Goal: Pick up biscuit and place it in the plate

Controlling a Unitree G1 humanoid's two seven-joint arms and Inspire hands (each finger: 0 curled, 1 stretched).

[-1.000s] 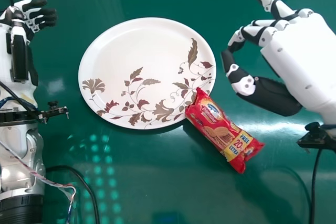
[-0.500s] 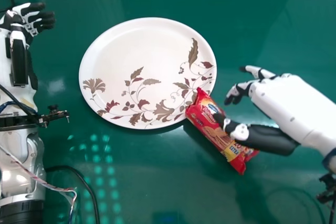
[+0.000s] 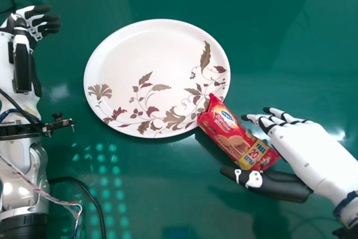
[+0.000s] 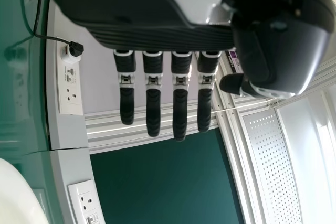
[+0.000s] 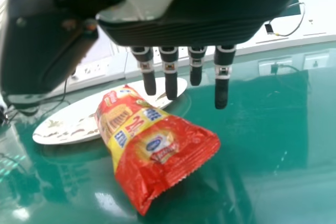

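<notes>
Right hand (image 3: 305, 149) fingers are straight, empty; beside them, biscuit (image 3: 230, 135) is slanted longways toward plate (image 3: 151, 54), crinkly end (image 5: 184, 169) seen in right wrist view.

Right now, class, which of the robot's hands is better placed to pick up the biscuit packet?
The right. The right hand is open beside the biscuit packet, thumb and fingers on either side of it. The left hand is across the plate, well away from the packet.

At the frame's centre, the plate (image 3: 145, 43) looks smooth and glossy. Right of centre, the biscuit packet (image 3: 224, 130) has shiny, crinkled plastic wrapping. The green tabletop (image 3: 168, 194) looks smooth, with glossy reflections.
</notes>
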